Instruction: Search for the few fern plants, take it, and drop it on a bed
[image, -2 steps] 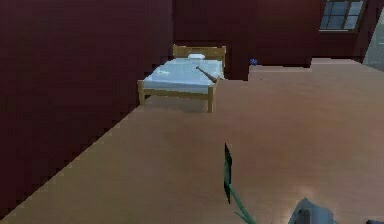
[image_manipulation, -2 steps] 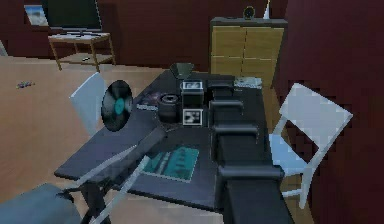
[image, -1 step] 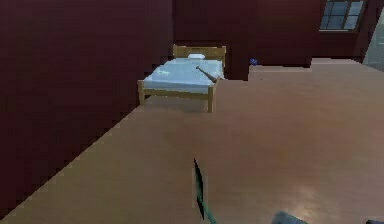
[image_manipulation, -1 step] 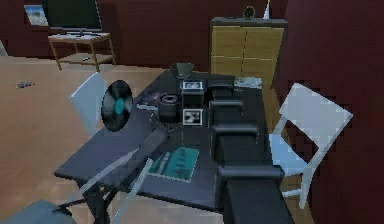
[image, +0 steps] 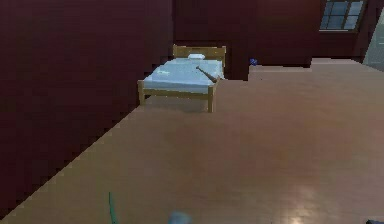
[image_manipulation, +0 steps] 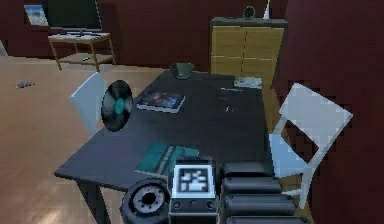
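Fern plants: You cannot tell their location. A thin green sliver (image: 112, 206) at the lower left of the forward view is too small to name.
Bed (image: 180, 76): Upper middle of the forward view, against the dark red wall, well apart from the near floor. A long brown bat (image: 209, 72) lies across its mattress.
Risk 1, wrong order: Judged from the frames, nothing confirms a plant in hand. If you drive to the bed now, you may arrive with nothing to drop.
Risk 2, collision at the bench: The bench (image_manipulation: 215, 125) fills the middle of the arm side view, near the arm (image_manipulation: 250, 195) at the lower edge. Turning the base or extending here could strike its near edge.
Risk 3, toppling: A dark disc (image_manipulation: 118, 103) stands upright at the bench's left edge. A knock to the bench would likely tip it.
Risk 4, snagging: A white chair (image_manipulation: 305, 125) stands just beside the bench at the right. A backward sweep could catch it.
Risk 5, false obstacles: The green sliver and a grey round object (image: 178, 217) sit at the bottom edge of the forward view. Driving straight ahead will not run over them.
Pincer (image_manipulation: 148, 200): Lower left of middle in the arm side view, beside the marker square (image_manipulation: 195, 180).
Pincer opening: You cannot tell.
Pincer load: You cannot tell whether it holds anything. Its far end cannot be made out.
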